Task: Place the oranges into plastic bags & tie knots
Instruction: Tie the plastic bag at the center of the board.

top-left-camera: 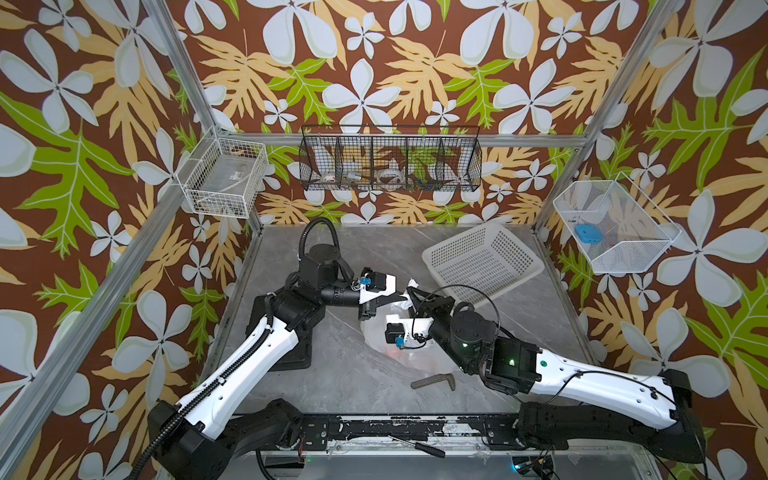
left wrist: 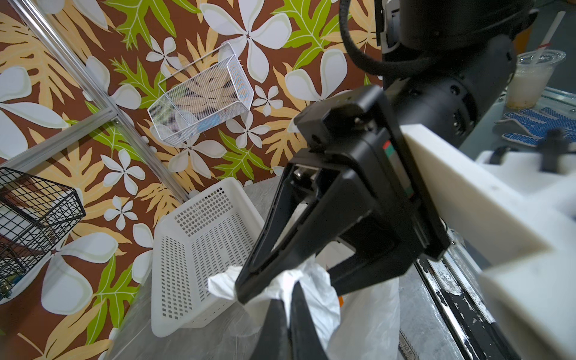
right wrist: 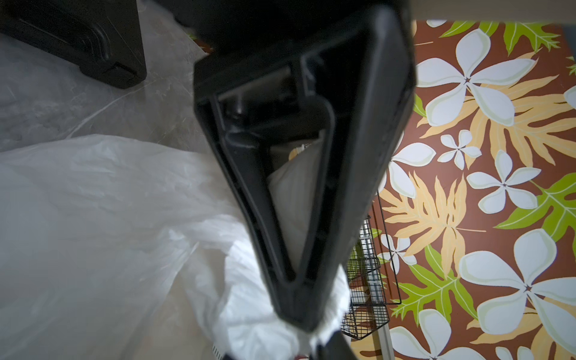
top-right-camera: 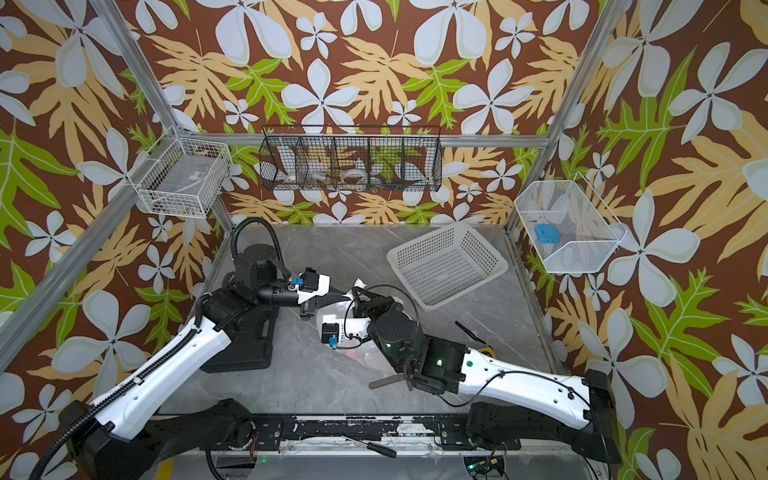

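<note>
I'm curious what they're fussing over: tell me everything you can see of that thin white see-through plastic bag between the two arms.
The thin, crinkly, translucent white plastic bag hangs over the grey marbled table, partly hidden beneath the right arm. Its top is gathered into a twisted white bunch. The left gripper is shut on that bunch; the right gripper touches it too.

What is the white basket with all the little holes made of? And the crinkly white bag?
The basket looks like stiff moulded plastic, matte white: even rows of holes, walls holding shape. The bag looks like thin, see-through plastic film, faintly shiny: it wrinkles and bunches.
</note>
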Action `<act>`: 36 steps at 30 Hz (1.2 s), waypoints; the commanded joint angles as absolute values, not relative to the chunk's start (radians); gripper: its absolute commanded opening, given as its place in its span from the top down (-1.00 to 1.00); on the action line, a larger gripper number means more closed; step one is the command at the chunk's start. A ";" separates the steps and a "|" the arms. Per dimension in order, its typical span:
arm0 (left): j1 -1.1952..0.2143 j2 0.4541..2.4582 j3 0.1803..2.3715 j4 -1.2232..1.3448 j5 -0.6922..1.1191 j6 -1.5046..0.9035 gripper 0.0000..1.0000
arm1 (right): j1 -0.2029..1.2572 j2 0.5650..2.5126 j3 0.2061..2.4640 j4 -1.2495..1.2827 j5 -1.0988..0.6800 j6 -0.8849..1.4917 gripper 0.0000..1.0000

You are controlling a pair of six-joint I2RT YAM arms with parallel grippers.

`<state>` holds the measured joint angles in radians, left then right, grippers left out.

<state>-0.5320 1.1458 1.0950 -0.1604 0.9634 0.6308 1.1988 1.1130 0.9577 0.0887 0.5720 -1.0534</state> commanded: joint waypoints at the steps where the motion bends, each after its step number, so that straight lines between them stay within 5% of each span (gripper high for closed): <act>1: -0.531 1.134 1.093 -0.133 0.998 0.634 0.97 | 1.199 1.101 0.962 0.078 0.549 -0.968 0.81; 3: -0.531 1.120 1.072 -0.079 0.997 0.586 0.49 | 1.196 1.089 0.959 0.077 0.544 -0.939 1.00; 7: -0.531 1.067 0.997 0.004 0.962 0.513 -0.39 | 1.185 1.055 0.950 0.072 0.541 -0.871 1.00; 12: -0.531 0.974 0.859 0.140 0.920 0.413 -0.48 | 1.166 0.997 0.922 0.065 0.480 -0.794 1.00; 26: -0.653 0.991 0.672 0.384 0.631 0.256 -0.42 | 1.135 0.985 0.992 -0.138 0.352 -0.601 1.00; 32: -0.657 1.055 0.681 0.448 0.591 0.229 0.07 | 1.129 1.008 1.071 -0.298 0.319 -0.472 1.00; 36: -0.657 1.069 0.683 0.472 0.575 0.237 0.78 | 1.116 1.025 1.122 -0.404 0.278 -0.362 1.00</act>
<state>-0.6563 1.0679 0.6746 0.4000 0.6048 0.2386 1.1240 1.0210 1.0981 -0.3084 0.3252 -0.4808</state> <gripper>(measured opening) 0.169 0.049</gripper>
